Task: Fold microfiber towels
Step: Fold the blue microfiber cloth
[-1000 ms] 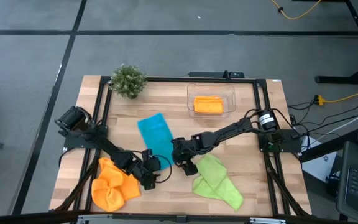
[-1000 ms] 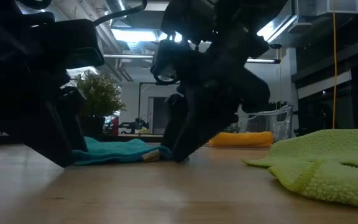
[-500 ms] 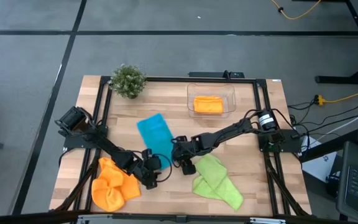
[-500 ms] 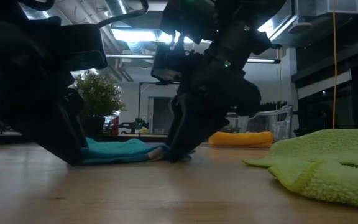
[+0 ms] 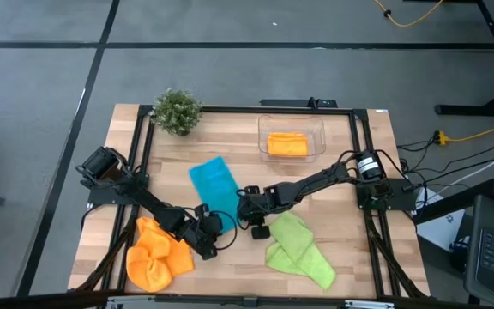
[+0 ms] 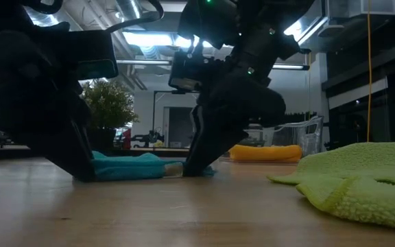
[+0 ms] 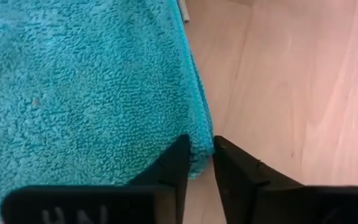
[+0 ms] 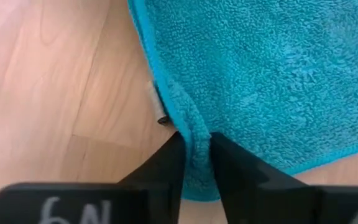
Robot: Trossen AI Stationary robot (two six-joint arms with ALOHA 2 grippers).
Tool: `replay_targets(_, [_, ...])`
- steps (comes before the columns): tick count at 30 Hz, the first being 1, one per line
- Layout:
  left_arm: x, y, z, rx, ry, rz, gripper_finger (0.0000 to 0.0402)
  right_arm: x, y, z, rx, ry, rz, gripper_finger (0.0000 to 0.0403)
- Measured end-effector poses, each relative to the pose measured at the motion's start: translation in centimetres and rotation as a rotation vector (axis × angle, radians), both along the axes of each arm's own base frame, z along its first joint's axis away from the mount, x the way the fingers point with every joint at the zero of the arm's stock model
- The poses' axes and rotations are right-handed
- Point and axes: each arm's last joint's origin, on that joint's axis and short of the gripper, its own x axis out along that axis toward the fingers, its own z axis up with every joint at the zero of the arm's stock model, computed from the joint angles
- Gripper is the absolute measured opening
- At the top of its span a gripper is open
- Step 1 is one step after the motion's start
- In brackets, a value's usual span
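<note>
A teal microfiber towel lies flat near the table's middle. My left gripper is shut on its near left corner, and my right gripper is shut on its near right corner. Both reach down to the table top. A crumpled orange towel lies at the near left beside my left arm. A lime green towel lies rumpled at the near right. Another orange towel lies folded in the clear tub. My left gripper pinches the teal towel's side edge between its two fingers, close to the near left corner. The fingers slant down from the near left, and the towel lies on the table. My right gripper pinches the towel's hemmed edge by the near right corner, beside a small tag. Its fingers slant down from the right, and the edge is bunched into a small ridge between them, on the table.
A small potted plant stands at the far left. The clear tub stands at the far middle. Bare wood shows at the near right, past the green towel.
Both grippers have shut on the teal towel's near corners, as the low view shows their fingers drawn together. The towel has stayed flat on the table.
</note>
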Motion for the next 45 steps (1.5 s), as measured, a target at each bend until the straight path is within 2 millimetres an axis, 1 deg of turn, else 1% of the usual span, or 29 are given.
replay_targets(3, [0.0,0.0,0.0,-0.025,0.0,0.028,0.0038,-0.1,0.0,0.0,0.004,0.008,-0.002,0.0054])
replay_targets(6, [0.0,-0.1,0.0,-0.049,-0.001,0.048,0.0009,0.0,0.0,0.1,0.035,0.017,-0.041,0.0019])
replay_targets(7, [0.0,-0.1,0.0,-0.056,-0.002,0.057,0.0005,0.0,0.1,0.2,0.054,0.023,-0.05,0.0012])
replay_targets(10, [0.0,-0.1,0.4,-0.091,-0.004,0.063,0.0003,0.4,0.2,1.0,0.087,0.062,-0.09,0.0009])
replay_targets(14, [-0.3,0.0,1.8,-0.147,-0.022,0.065,0.0,1.1,0.6,3.1,0.091,0.154,-0.079,0.0006])
replay_targets(17, [-0.7,-0.2,3.4,-0.228,-0.031,0.043,0.0001,1.2,0.6,5.2,0.089,0.239,-0.085,0.0004])
replay_targets(19, [-0.9,-0.2,4.6,-0.289,-0.052,0.04,0.0001,1.8,0.6,7.1,0.097,0.234,-0.09,0.0004])
replay_targets(21, [-0.8,-0.1,5.9,-0.32,-0.101,0.051,0.0001,1.8,0.7,8.7,0.098,0.249,-0.089,0.0003])
replay_targets(25, [-1.1,-0.1,8.3,-0.303,-0.208,0.028,0.0001,2.5,0.9,10.4,0.114,0.199,-0.072,0.0002])
replay_targets(28, [-1.1,0.3,9.2,-0.267,-0.263,0.036,0.0001,2.8,0.8,10.7,0.12,0.169,-0.074,0.0002])
replay_targets(33, [-1.1,0.7,9.5,-0.27,-0.267,0.04,0.0,3.0,0.0,10.7,0.122,0.165,-0.094,0.0002])
replay_targets(39, [-0.9,1.1,9.5,-0.251,-0.27,0.042,0.0,3.3,-1.5,10.7,0.136,0.16,-0.154,0.0002])
replay_targets(45, [-0.9,1.1,9.7,-0.263,-0.278,0.052,0.0,3.9,-3.6,10.9,0.154,0.124,-0.218,0.0002])
